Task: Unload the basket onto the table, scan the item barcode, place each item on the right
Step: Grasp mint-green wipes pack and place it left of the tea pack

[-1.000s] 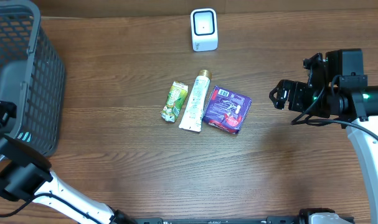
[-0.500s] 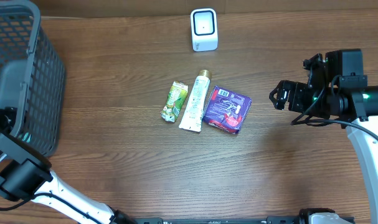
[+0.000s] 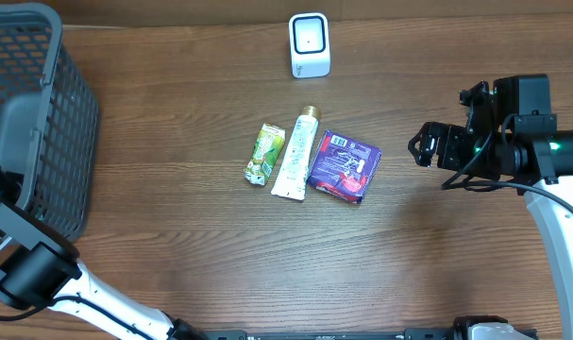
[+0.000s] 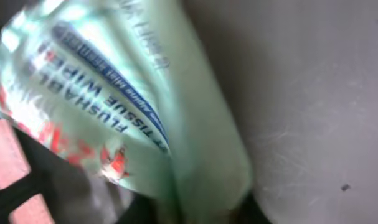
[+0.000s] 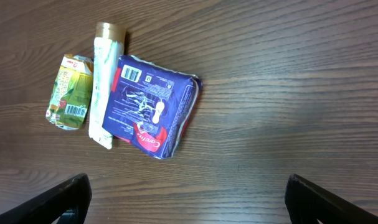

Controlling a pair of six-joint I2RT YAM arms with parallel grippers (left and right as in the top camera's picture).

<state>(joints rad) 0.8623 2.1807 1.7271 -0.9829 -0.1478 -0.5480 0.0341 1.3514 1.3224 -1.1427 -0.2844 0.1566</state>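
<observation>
Wooden table [image 3: 173, 246] is carrying a basket [image 3: 50, 113] — inside, the left hand [image 4: 198, 214] is clenching a wipes pack [image 4: 145, 106] at its fingertips; the right hand [image 5: 189, 199] is hovering released. Next — lifting it toward the scanner [image 3: 310, 44].

On the desk [image 3: 173, 246], a drink carton [image 3: 265, 153], a tube [image 3: 295, 159] and a packet [image 3: 344, 166] lie side by side, left to right. The scanner [image 3: 310, 44] stands behind them. Far left sits the basket [image 3: 50, 113], with a flushable wipes pack [image 4: 114, 106] inside.
</observation>
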